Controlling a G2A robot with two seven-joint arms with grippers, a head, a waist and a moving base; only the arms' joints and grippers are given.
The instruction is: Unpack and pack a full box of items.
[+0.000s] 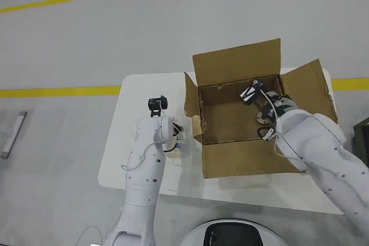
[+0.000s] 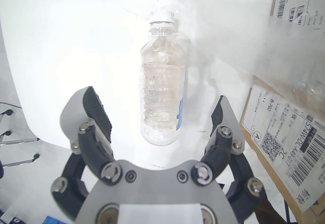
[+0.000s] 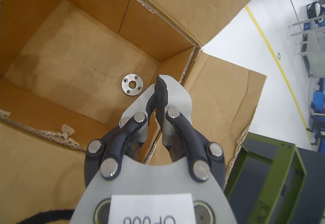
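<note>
White table (image 1: 130,123) on grey floor (image 1: 80,43); a yellow floor line (image 1: 55,92) runs 9 to 3 o'clock.
Cardboard box (image 1: 234,161), flaps open, on the table's 3 o'clock half; metal disc (image 3: 132,85) on its floor.
Clear bottle (image 2: 162,87) lies on the table at the box's 9 o'clock.
Left gripper (image 2: 156,98): spread over the bottle, apart from it.
Right gripper (image 3: 157,90): pressed together, over the box.
Green frame (image 3: 271,142) on the floor at 3 o'clock.

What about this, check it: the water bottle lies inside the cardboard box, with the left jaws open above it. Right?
Wrong in one respect. The water bottle lies on the white table beside the cardboard box, not inside it, as the left wrist view shows. The left jaws are open above it.
</note>
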